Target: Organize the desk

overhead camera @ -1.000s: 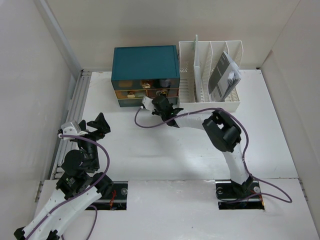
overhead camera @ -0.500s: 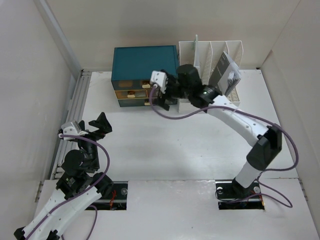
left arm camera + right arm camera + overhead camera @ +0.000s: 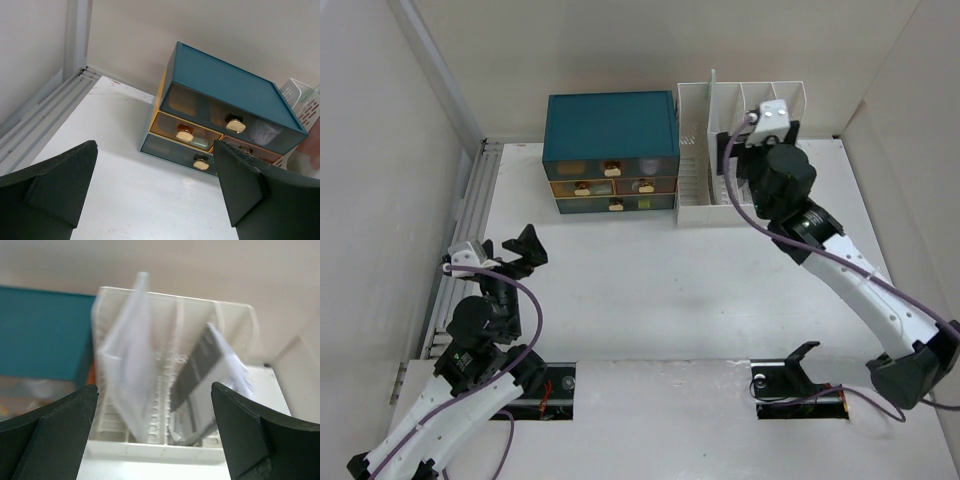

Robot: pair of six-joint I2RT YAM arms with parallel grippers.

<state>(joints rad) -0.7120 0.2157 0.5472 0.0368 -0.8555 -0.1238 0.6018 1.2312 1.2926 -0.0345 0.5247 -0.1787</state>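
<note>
White desk (image 3: 650,290) lies under left tool (image 3: 155,150) and, seemingly, right tool (image 3: 155,390) (both spread).

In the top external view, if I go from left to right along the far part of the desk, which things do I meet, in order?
metal rail → teal drawer box → white file rack
</note>
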